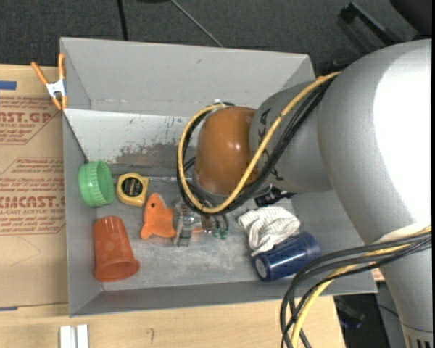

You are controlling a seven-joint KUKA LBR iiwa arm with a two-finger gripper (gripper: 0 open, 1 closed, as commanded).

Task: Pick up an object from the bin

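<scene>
Beside the small orange toy (pixel 157 220), my gripper (pixel 185 230) should drop straight; I can't tell if it's open.

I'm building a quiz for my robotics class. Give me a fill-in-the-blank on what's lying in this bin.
The round lid at the left of the bin is ___.
Beside it lies a ___ tape measure.
The cup in its lower left corner is ___.
The white cloth touches a ___ cylinder.
Missing: green; yellow; orange; blue.
</scene>
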